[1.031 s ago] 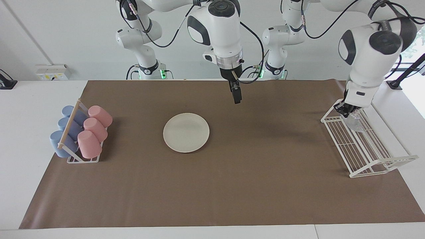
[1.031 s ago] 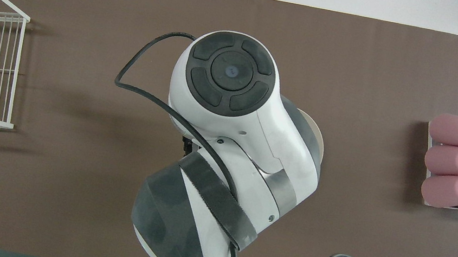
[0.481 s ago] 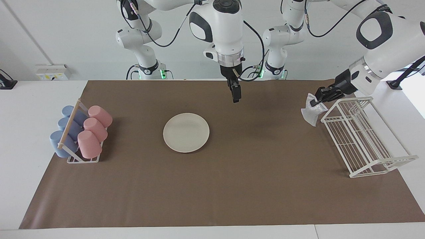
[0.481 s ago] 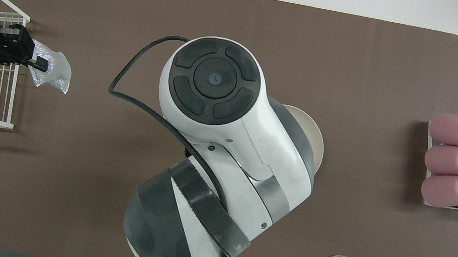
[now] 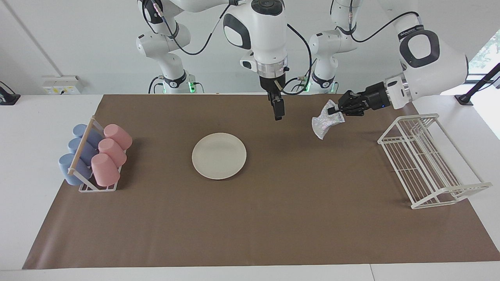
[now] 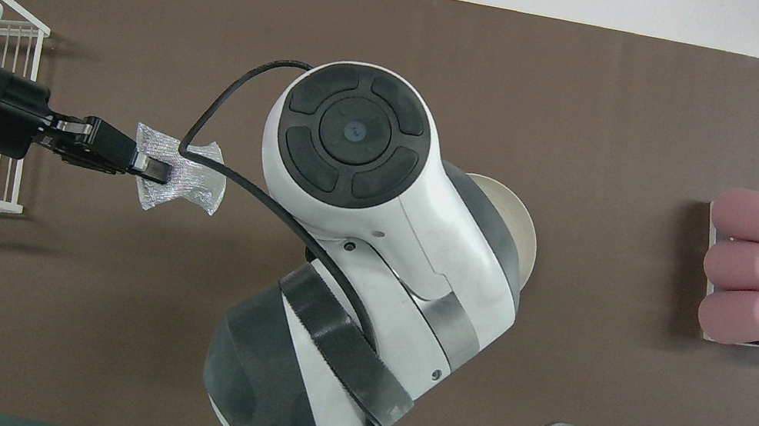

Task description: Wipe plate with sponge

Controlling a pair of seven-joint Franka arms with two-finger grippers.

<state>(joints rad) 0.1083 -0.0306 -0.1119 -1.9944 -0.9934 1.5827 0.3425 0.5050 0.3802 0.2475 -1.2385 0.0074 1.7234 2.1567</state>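
- Facing view: the left gripper (image 5: 333,111) is pinching the silvery sponge (image 5: 324,123), carrying it in the air over the brown mat (image 5: 273,218), between the white wire rack (image 5: 425,164) and the plate (image 5: 219,155).
- The plate is lying flat mid-mat, well apart from the sponge.
- The right gripper (image 5: 278,117) is hanging over the mat near the plate; I cannot tell whether its fingers are parted.
- Pink and blue cups (image 5: 93,154) are lying in their holder at the right arm's end.

From above, the big white arm (image 6: 374,243) is covering most of the plate (image 6: 521,226) and hiding its own gripper.
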